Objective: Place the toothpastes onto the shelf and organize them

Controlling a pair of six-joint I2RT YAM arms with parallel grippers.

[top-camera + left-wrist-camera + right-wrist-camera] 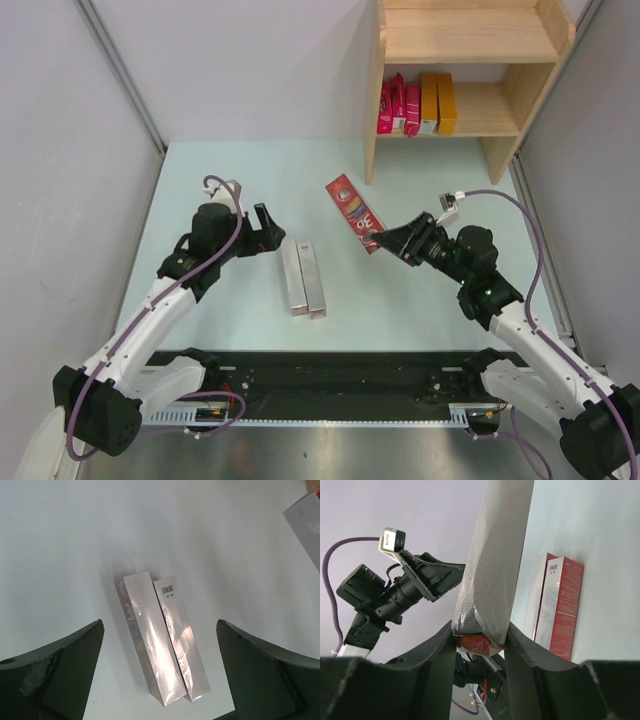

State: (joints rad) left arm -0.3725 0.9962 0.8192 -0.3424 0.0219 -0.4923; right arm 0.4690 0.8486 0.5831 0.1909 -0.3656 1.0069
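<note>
Shows, nearest on the counter [230, 310], two silver-grey toothpastes [303, 277] lying flat, side by side and touching, their lengths running near to far, with the left gripper [270, 230] just beyond them to the left, spread wide and holding nothing. Shows, slightly farther and to the right, the right gripper [378, 240] clamped on the near end of a dark red toothpaste [352, 207] that angles away toward the far left. Finds, farthest and to the right, the shelf [372, 90], with three magenta-pink toothpastes [397, 105], an orange-yellow toothpaste [429, 102] and a gold-tan toothpaste [446, 102] standing in a row on its lower board.
</note>
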